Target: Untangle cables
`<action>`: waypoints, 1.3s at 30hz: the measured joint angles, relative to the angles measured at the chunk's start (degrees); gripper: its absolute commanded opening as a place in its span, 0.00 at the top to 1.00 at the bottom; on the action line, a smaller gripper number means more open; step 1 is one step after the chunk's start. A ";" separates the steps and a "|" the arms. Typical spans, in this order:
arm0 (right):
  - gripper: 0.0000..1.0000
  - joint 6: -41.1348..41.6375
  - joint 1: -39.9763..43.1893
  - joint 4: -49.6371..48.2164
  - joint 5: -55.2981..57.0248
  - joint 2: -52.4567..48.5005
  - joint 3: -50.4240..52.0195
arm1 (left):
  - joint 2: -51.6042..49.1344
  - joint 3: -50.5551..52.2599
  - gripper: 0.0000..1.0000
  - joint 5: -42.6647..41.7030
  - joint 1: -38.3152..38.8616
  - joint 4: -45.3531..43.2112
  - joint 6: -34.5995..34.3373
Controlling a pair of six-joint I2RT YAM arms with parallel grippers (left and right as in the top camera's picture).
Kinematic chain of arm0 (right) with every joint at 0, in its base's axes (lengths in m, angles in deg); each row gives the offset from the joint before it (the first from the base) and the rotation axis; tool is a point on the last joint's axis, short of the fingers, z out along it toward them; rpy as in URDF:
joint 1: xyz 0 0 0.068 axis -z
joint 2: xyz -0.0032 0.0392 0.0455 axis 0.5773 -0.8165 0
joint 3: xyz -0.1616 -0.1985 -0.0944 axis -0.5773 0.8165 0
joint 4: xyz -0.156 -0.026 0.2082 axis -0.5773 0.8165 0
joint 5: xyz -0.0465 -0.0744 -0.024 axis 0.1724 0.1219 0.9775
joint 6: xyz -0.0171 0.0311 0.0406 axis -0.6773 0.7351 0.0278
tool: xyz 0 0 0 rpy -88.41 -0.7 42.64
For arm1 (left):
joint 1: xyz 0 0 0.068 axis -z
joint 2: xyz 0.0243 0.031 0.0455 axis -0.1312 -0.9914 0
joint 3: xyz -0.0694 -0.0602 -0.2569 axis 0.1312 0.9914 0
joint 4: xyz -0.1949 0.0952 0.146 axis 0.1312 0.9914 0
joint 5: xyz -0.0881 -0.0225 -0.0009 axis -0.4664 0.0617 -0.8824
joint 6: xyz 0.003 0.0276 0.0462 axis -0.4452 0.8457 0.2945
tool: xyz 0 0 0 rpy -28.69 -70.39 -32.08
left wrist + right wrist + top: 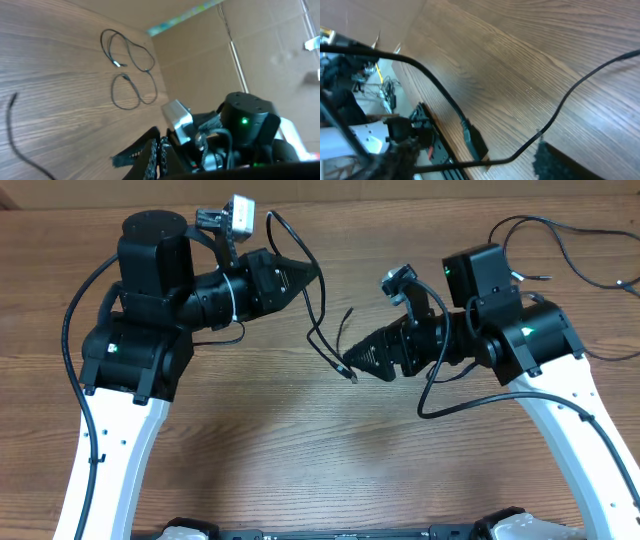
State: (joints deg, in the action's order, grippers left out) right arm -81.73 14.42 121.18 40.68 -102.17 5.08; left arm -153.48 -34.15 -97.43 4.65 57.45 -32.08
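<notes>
Closest in, we note a black padded finger point(560, 161) of the right tool point(347, 362), jaws apart, just beside a thin black cable with a small plug tip point(475, 142) hanging above the brown wood-grain counter point(300, 450). Left tool point(316, 276) clamped on that cable's upper run. More thin black loose-looped cables point(130, 75) lie flat, well apart.

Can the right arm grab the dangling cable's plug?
Probably yes. The right gripper looks open, and the cable dangles its plug right by the fingertips, with nothing in between.
</notes>
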 measured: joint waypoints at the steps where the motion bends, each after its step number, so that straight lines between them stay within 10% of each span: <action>1: 0.31 -0.15 -0.26 0.02 0.00 0.00 0.00 | 0.00 0.00 0.96 -0.37 -0.44 -0.02 -0.20; 17: 0.42 -1.31 -9.90 0.15 0.00 0.00 0.00 | 0.00 0.00 0.96 -4.13 -3.72 -1.55 -1.31; 25: 0.30 -1.36 -11.30 -1.84 1.55 0.00 0.00 | 0.00 -0.13 0.96 -8.24 -3.69 0.50 3.63; 39: 0.19 5.97 -9.92 -9.05 7.15 0.00 0.00 | 0.07 -0.42 0.96 16.28 -3.67 19.41 9.88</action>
State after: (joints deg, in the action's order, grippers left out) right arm -75.76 4.50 112.13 47.82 -102.17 5.08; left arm -153.41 -34.56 -81.14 0.97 76.86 -22.20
